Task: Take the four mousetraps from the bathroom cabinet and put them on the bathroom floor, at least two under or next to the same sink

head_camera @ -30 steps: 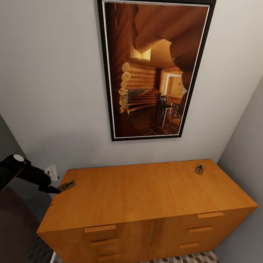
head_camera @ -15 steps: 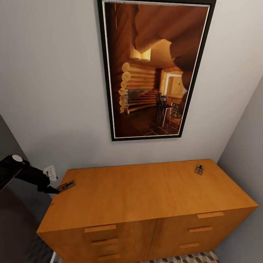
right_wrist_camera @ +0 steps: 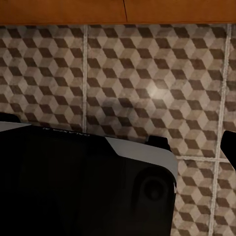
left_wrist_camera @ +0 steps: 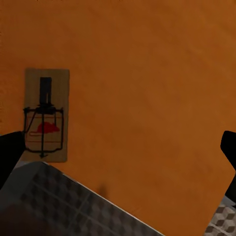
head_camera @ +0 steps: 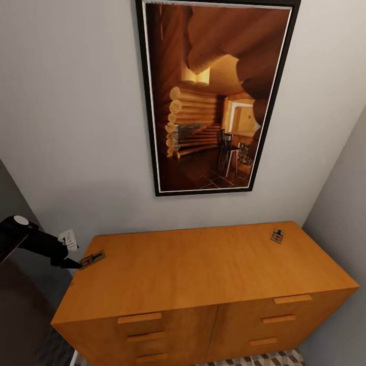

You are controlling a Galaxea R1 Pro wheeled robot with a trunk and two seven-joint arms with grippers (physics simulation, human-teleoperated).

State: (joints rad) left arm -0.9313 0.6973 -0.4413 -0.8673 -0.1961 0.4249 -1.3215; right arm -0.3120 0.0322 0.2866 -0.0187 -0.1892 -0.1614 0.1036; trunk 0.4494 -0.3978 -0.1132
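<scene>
The orange-brown cabinet (head_camera: 203, 264) stands against the wall. On its top lie two mousetraps: one (head_camera: 92, 260) at the left edge, another (head_camera: 277, 236) near the back right corner. My left gripper (head_camera: 73, 263) reaches in from the left and hovers at the left trap's outer end. In the left wrist view it (left_wrist_camera: 118, 155) is open above the cabinet top (left_wrist_camera: 147, 73), and the mousetrap (left_wrist_camera: 45, 120) lies close to one finger (left_wrist_camera: 10, 155), untouched. My right gripper (right_wrist_camera: 118, 135) hangs open and empty over the cube-patterned bathroom floor (right_wrist_camera: 147, 73).
A large framed picture (head_camera: 216, 96) hangs on the wall above the cabinet. A white piece sits on my left arm. A grey side wall (head_camera: 340, 203) closes the right. My dark base (right_wrist_camera: 73, 182) lies below the right gripper.
My left arm has drawn back slightly to the left. Both mousetraps have stayed where they were.
</scene>
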